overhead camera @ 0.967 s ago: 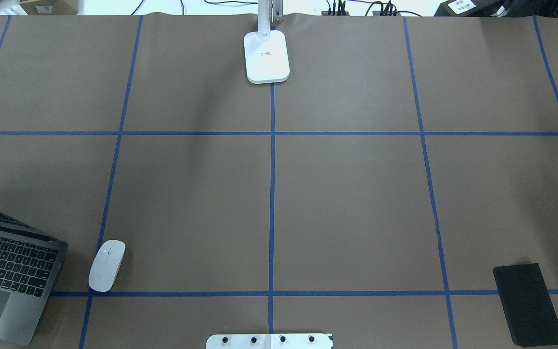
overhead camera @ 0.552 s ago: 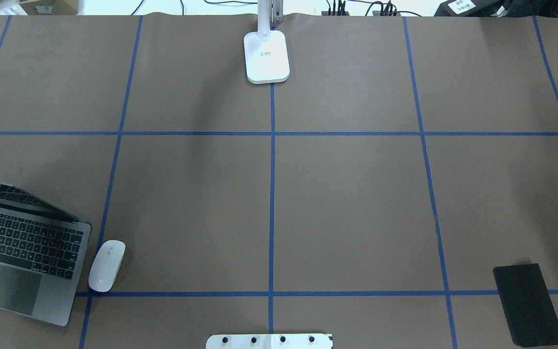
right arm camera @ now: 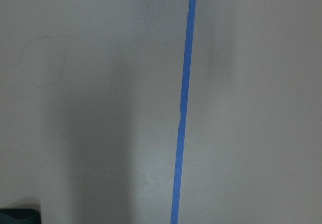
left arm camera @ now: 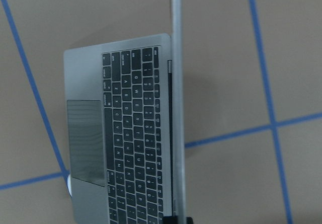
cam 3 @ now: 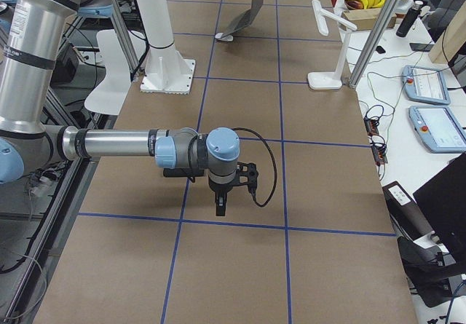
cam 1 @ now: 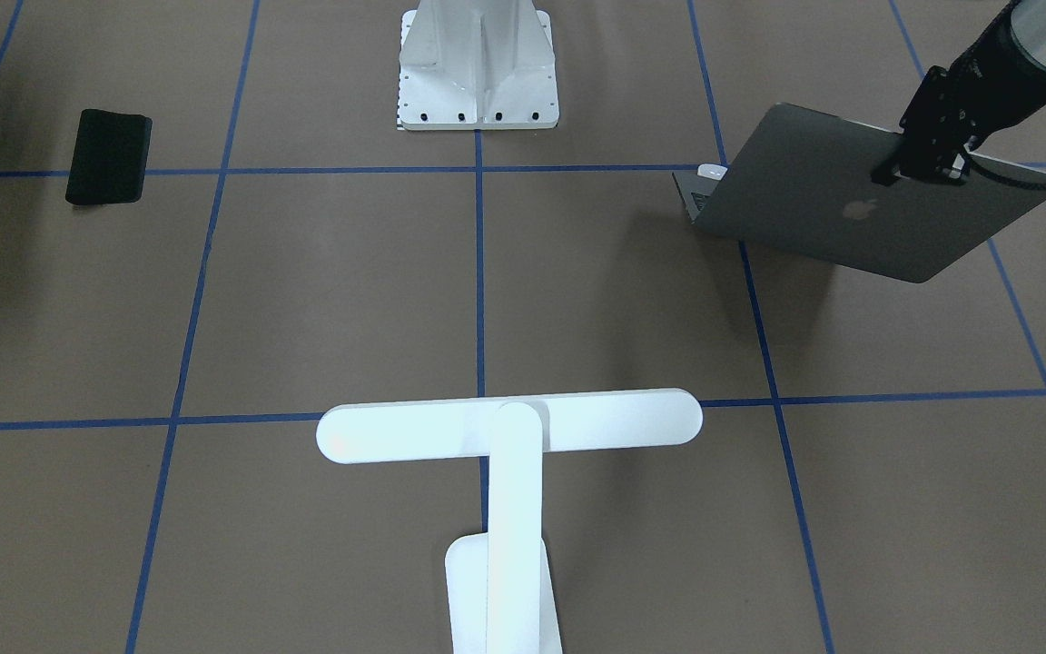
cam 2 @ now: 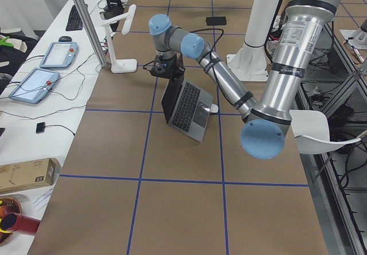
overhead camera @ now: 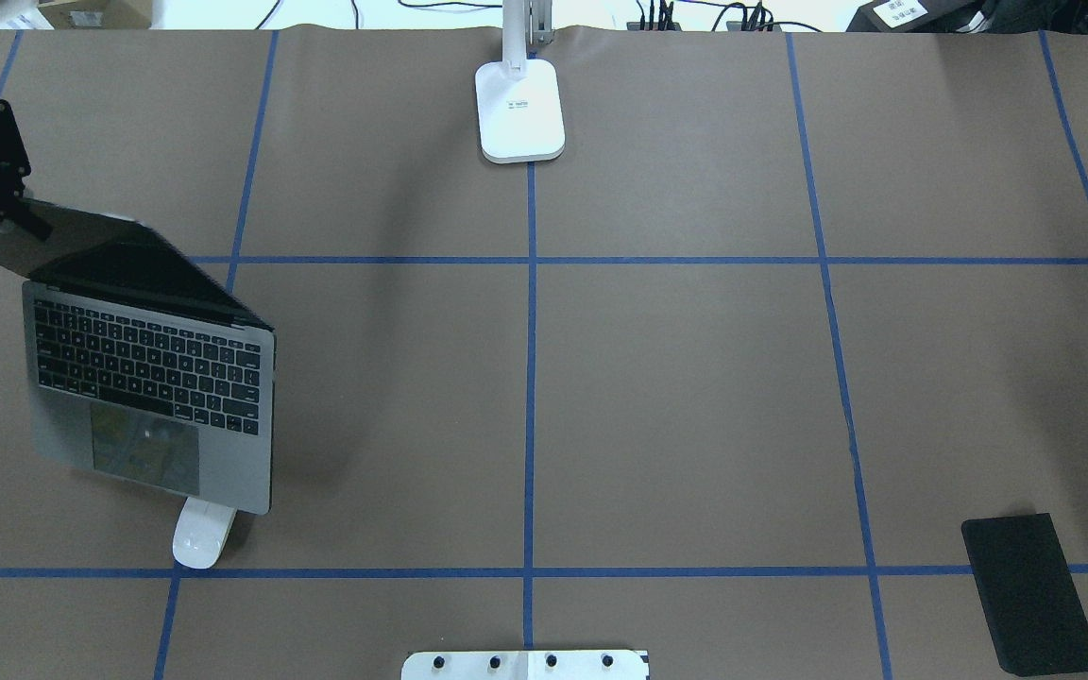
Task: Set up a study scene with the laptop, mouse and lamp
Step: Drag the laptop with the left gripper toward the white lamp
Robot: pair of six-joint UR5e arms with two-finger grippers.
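Grip on the lid's top edge explains the pose — with the left gripper (cam 1: 927, 156) clamped there, the open laptop (overhead camera: 147, 378) hangs tilted over the tabletop's (overhead camera: 695, 378) left side, front corner over the mouse (overhead camera: 196, 546), probably so it can be carried open toward the lamp (overhead camera: 518, 109).

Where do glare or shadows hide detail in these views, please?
Overhead exterior: a mottled reflection sits on the trackpad of the laptop. Exterior front-facing: the lamp is washed out, nearly featureless white. Right wrist-mounted: a soft shadow band darkens the table.
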